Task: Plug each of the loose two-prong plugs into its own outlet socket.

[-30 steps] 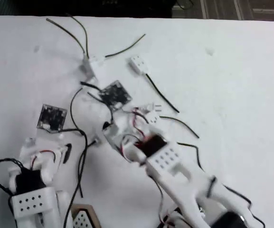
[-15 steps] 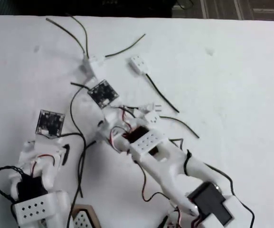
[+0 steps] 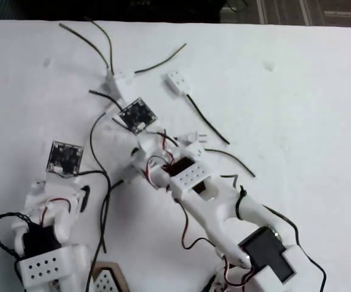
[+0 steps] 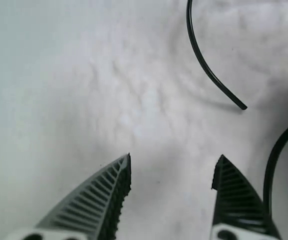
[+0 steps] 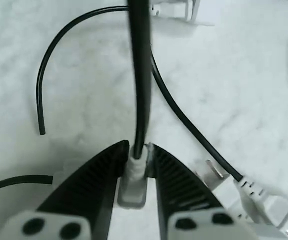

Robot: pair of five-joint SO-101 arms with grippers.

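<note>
My right gripper [image 5: 138, 147] is shut on a white plug body [image 5: 133, 185], and the plug's black cable [image 5: 140, 75] runs straight out from between the fingers. In the high view this gripper [image 3: 137, 115] is at the table's middle, just short of a white outlet block [image 3: 121, 79]. A second outlet block [image 3: 178, 82] lies to that one's right. A loose white two-prong plug [image 3: 194, 140] lies beside the right arm; its prongs also appear close to the right gripper [image 5: 253, 192]. My left gripper [image 4: 173, 165] is open above bare table, at the near left [image 3: 66, 156].
Thin black cables [image 3: 96, 45] trail over the white table [image 3: 297, 91] around the outlets and between the arms. One cable end [image 4: 241, 105] lies just beyond my left gripper. A brown-edged object [image 3: 105, 277] sits at the near edge. The table's far right part is free.
My right arm has swung and carried the held plug a little left and farther out; the cable's loose end moved toward the outlets. The left gripper shifted slightly nearer.
</note>
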